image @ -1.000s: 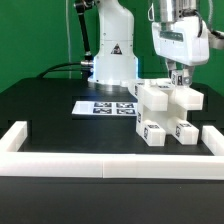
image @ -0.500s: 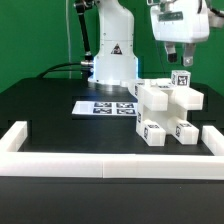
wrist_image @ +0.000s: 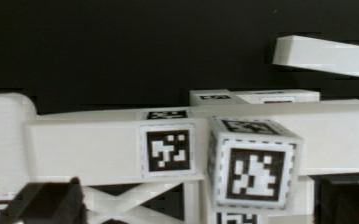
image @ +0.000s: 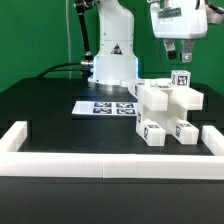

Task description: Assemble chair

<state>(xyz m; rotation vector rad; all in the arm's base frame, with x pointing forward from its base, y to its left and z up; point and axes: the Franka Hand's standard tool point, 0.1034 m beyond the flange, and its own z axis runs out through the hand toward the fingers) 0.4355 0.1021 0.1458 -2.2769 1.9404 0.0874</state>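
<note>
White blocky chair [image: 167, 112], tagged, seemingly partly joined.

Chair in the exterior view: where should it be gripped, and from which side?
Probably the small tagged post sticking up from the chair, from straight above: it stands upright, clear of the body, and the open gripper hangs over it.

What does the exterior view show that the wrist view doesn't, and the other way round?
Exterior only: the whole gripper, open above the chair and holding nothing; the arm's base; the marker board; the white rail along the front of the table.
Wrist only: the tags on the chair's faces, large enough to make out their patterns, and the blurred dark fingers.
Both: the chair's white blocks on the black table.
</note>
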